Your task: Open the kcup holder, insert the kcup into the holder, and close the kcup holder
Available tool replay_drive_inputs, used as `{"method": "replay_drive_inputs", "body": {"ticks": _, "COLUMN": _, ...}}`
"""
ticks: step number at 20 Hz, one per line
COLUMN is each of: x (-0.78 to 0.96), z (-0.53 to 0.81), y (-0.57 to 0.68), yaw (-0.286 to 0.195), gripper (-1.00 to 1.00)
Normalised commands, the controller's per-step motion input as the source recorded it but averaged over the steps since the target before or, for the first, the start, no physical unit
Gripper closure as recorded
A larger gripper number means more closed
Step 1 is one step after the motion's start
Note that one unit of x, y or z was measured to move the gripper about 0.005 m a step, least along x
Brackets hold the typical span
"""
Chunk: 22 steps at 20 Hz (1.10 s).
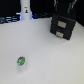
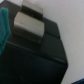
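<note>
The kcup holder point(image 1: 62, 26) is a black boxy unit with two pale marks on its front, standing at the exterior view's upper right. It fills most of the wrist view as a dark body point(image 2: 35, 55) with a pale grey block point(image 2: 27, 22) on it. The kcup point(image 1: 21, 62), a tiny white pod with a green-and-blue top, rests on the white table point(image 1: 47, 60) far from the holder, toward the exterior view's lower left. My gripper point(image 1: 64, 9) hangs as a dark shape just above the holder. Its fingers are too dark and blurred to read.
A white bottle-like post point(image 1: 26, 10) stands at the back, toward the exterior view's left. A dark band point(image 1: 10, 20) runs along the table's far edge. A teal shape point(image 2: 4, 25) shows at the wrist view's edge.
</note>
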Motion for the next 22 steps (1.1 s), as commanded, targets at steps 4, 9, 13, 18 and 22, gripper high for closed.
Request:
{"method": "replay_drive_inputs", "body": {"ticks": 4, "x": -0.24, "z": -0.35, "y": 0.52, "yaw": -0.159, "gripper": -1.00}}
{"method": "replay_drive_inputs", "body": {"ticks": 9, "x": -0.25, "z": -0.38, "y": 0.35, "yaw": -0.159, "gripper": -1.00}}
{"method": "replay_drive_inputs", "body": {"ticks": 13, "x": -0.32, "z": -0.38, "y": 0.17, "yaw": -0.154, "gripper": -1.00}}
{"method": "replay_drive_inputs", "body": {"ticks": 18, "x": -0.31, "z": -0.37, "y": 0.18, "yaw": -0.128, "gripper": -1.00}}
{"method": "replay_drive_inputs", "body": {"ticks": 22, "x": -0.27, "z": -0.38, "y": 0.32, "yaw": -0.146, "gripper": -1.00}}
